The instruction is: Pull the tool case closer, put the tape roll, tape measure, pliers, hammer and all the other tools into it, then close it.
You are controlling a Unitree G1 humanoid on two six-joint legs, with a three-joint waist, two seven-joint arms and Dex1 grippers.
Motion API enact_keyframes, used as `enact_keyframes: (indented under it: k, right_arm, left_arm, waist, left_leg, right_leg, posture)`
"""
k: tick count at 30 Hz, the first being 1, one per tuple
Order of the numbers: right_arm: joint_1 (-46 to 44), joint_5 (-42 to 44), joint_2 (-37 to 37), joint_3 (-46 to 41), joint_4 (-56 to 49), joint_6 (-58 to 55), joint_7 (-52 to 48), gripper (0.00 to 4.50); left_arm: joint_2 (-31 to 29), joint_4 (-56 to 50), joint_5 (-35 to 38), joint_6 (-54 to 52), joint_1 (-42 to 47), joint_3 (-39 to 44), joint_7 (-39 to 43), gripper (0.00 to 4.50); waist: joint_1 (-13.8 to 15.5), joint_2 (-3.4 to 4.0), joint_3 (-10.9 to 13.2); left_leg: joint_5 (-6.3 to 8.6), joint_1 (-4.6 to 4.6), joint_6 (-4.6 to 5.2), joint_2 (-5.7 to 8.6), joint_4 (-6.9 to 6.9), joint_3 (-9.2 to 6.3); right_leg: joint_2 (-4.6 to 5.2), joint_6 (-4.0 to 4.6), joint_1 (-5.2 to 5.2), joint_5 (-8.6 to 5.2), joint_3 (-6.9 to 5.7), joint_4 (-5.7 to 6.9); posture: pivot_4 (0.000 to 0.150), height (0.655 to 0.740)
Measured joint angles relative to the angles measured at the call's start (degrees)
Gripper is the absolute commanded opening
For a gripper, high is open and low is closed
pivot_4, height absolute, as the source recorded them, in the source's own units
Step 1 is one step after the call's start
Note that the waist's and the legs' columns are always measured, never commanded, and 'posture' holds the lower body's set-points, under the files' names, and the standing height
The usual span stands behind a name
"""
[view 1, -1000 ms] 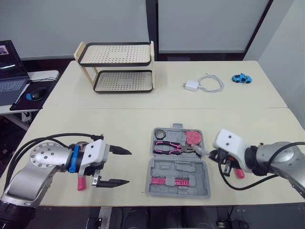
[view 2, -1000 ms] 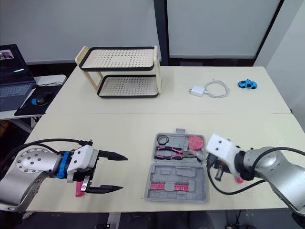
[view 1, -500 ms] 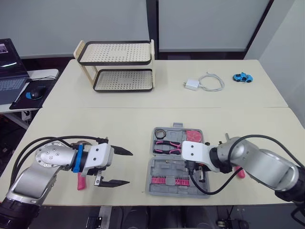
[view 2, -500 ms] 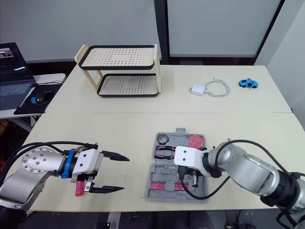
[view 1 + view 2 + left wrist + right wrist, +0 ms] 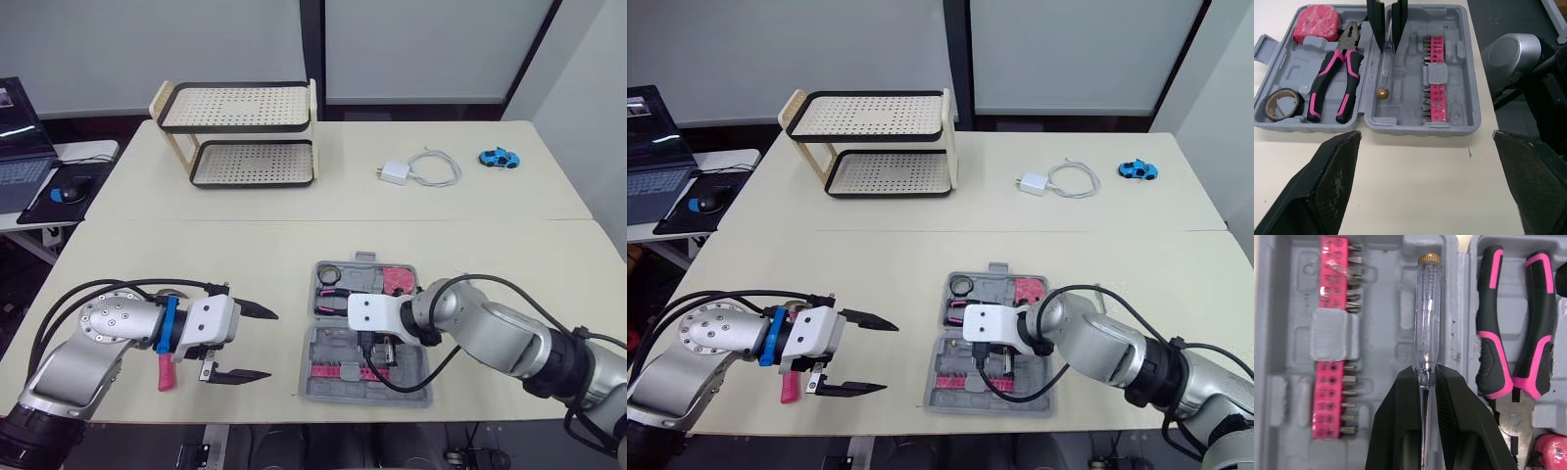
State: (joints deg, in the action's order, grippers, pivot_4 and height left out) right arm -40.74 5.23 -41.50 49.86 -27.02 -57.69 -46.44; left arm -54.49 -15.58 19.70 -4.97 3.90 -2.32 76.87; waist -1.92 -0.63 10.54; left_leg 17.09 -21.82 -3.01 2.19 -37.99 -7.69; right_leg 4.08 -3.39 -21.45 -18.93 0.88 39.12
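Note:
The grey tool case (image 5: 318, 378) lies open at the front middle of the table. Its far half holds the tape roll (image 5: 1282, 104), pink-and-black pliers (image 5: 1332, 83) and pink tape measure (image 5: 1315, 22); the near half holds rows of pink bits (image 5: 1431, 73). My right gripper (image 5: 1422, 374) is shut on a clear-handled screwdriver (image 5: 1426, 323), which lies along a slot in the near half beside the hinge. My left gripper (image 5: 269, 345) hovers open to the left of the case, with nothing between its fingers. A pink-handled tool (image 5: 165, 372) lies on the table under the left wrist.
A two-tier perforated rack (image 5: 240, 137) stands at the back left. A white charger with its cable (image 5: 416, 171) and a blue toy car (image 5: 498, 158) lie at the back right. A laptop (image 5: 15, 127) and mouse (image 5: 69, 193) sit on a side table to the left.
My right arm has swung from the case's right side leftward over its near half, bringing the screwdriver into the case. The left gripper has barely moved.

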Motion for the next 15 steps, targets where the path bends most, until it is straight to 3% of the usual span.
enact_keyframes:
  k: [15]
  right_arm:
    - [1.7,-5.9,3.7,1.0,4.6,3.1,-2.2,0.15]
  left_arm:
    - [0.7,-0.2,-0.6,0.0,0.2,-0.8,-1.1,4.50]
  waist:
    - [0.0,0.00,0.0]
  left_leg:
    - [-0.02,0.00,-0.03,0.02,-0.03,-0.01]
  right_leg:
    - [0.00,0.01,0.00,0.00,-0.01,0.03]
  posture:
    - [0.150,0.7400]
